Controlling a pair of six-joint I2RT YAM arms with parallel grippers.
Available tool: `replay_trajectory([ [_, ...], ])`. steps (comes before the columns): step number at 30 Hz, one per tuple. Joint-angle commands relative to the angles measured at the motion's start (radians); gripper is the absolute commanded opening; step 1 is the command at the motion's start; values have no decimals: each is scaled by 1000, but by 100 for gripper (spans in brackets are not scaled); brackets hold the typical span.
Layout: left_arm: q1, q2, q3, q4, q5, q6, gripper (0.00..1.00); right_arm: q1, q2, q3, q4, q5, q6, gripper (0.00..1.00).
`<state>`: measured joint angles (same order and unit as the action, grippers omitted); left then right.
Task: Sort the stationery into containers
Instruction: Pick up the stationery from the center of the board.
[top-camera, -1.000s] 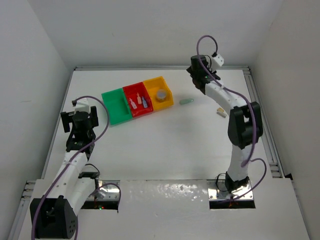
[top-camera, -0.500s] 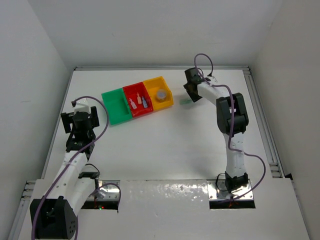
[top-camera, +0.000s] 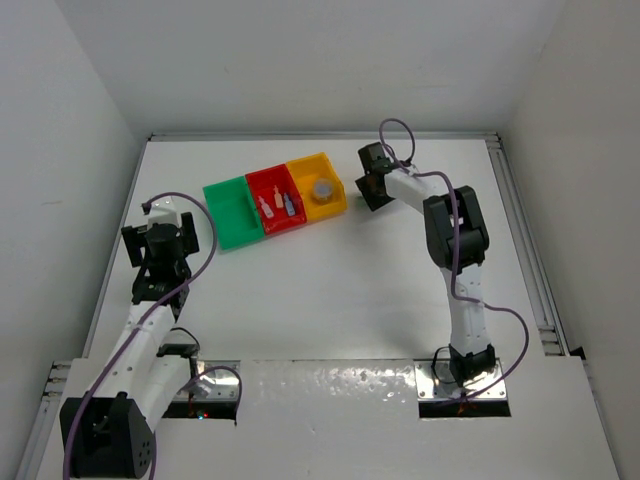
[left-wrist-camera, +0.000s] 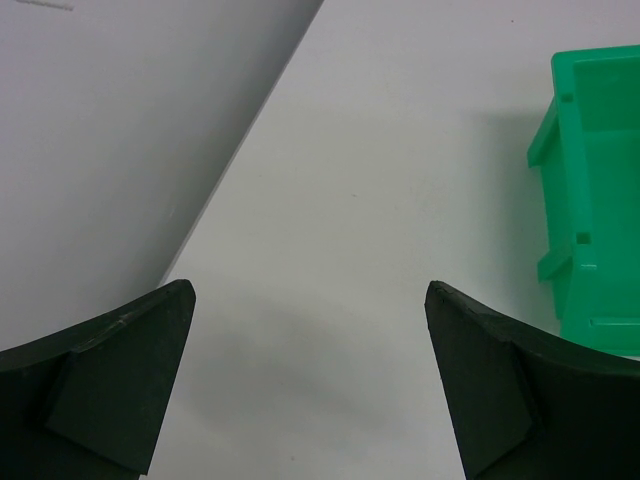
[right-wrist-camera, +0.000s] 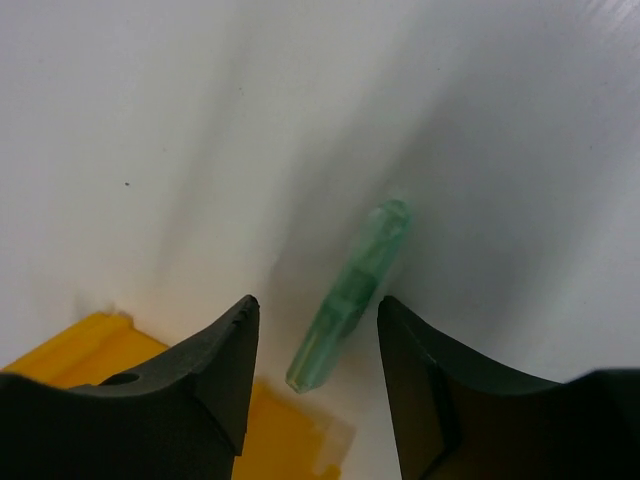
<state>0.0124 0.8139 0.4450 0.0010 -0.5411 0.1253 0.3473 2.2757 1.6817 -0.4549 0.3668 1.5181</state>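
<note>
Right fingers stand apart astride the pale green piece lying on the desk at three o'clock from the yellow bin, left fingers wide apart; closing on so thin, slanted a piece could flick it away.

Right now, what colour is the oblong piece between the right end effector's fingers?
Pale, translucent green; the oblong piece shows best in the right wrist view.

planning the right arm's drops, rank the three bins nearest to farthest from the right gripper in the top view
1. yellow bin, just left of the right gripper
2. red bin, middle of the row
3. green bin, left end of the row
</note>
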Motion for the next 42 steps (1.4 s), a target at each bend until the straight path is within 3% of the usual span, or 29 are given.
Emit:
replay_trajectory([
  [1, -2, 1, 37, 24, 4, -29, 98, -28, 34, -13, -54, -35, 18, 49],
  [4, -2, 13, 40, 31, 0, -38, 98, -28, 48, 10, -80, -14, -31, 44],
  [9, -2, 33, 50, 51, -3, -26, 98, -36, 48, 3, -65, -28, -55, 19],
  [16, -2, 33, 43, 70, -20, -9, 98, -45, 64, 22, -71, -52, -93, 18],
  [20, -2, 30, 41, 70, -22, -10, 98, -44, 21, -23, -15, -37, -148, 0],
  [24, -2, 28, 40, 74, -23, -13, 98, -21, -47, -51, 79, 36, -379, 0],
  [28, -2, 30, 37, 83, -23, -10, 98, -14, -136, -154, 196, 58, -457, 0],
  [34, -2, 31, 41, 97, -22, -3, 98, -19, -151, -160, 205, 31, -521, 0],
  [42, -2, 25, 43, 80, -36, -15, 98, 71, -323, -218, 295, 103, -854, 0],
])
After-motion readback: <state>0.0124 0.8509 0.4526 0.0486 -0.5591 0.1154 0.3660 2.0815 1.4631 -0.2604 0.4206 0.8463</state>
